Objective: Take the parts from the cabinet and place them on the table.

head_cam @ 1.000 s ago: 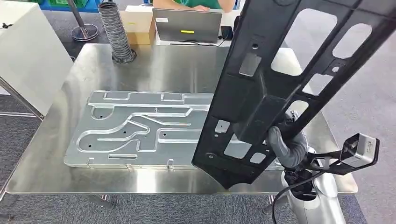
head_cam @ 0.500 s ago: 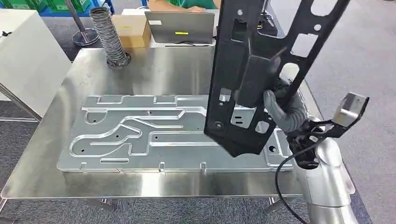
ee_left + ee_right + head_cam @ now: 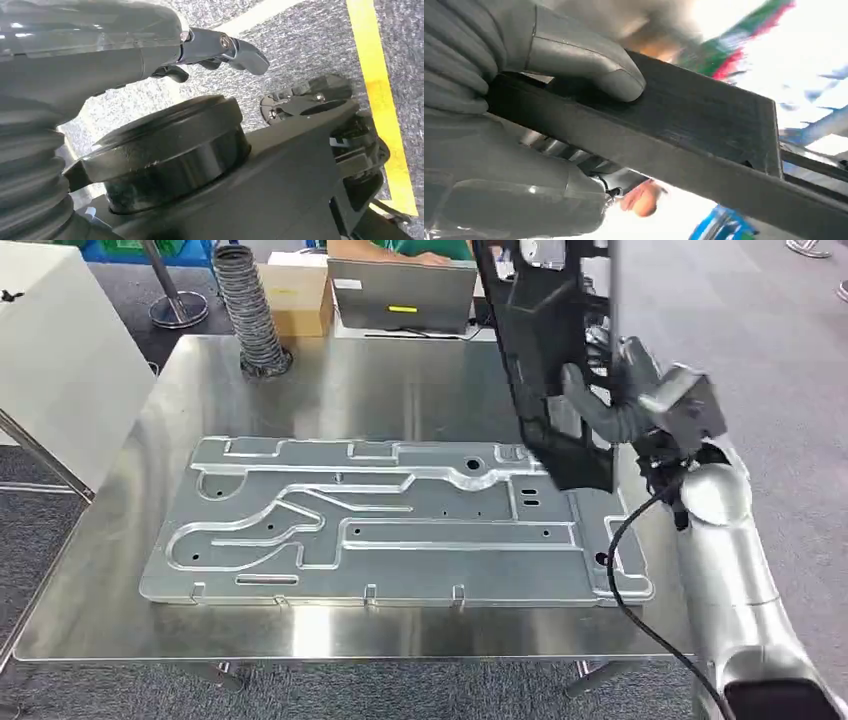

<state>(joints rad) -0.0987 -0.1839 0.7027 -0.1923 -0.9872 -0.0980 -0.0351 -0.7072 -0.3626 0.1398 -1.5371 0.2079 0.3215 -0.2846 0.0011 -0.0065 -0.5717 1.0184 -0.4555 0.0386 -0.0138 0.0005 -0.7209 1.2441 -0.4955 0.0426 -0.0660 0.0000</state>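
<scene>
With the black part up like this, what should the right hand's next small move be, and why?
Probably lower and tilt it flat. The right hand grips the black part upright, above the far right end of the silver plate on the steel table, not resting on anything.

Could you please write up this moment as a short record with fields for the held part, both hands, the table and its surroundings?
held part: long black perforated panel, raised nearly upright above the table's far right side
right robot hand: grips the black panel, thumb wrapped over its edge
left robot hand: hangs over grey carpet with a yellow line, holds nothing
table: steel top carrying a flat silver stamped plate
far edge: grey ribbed hose, cardboard box, laptop
person: green-clad, behind the laptop
</scene>
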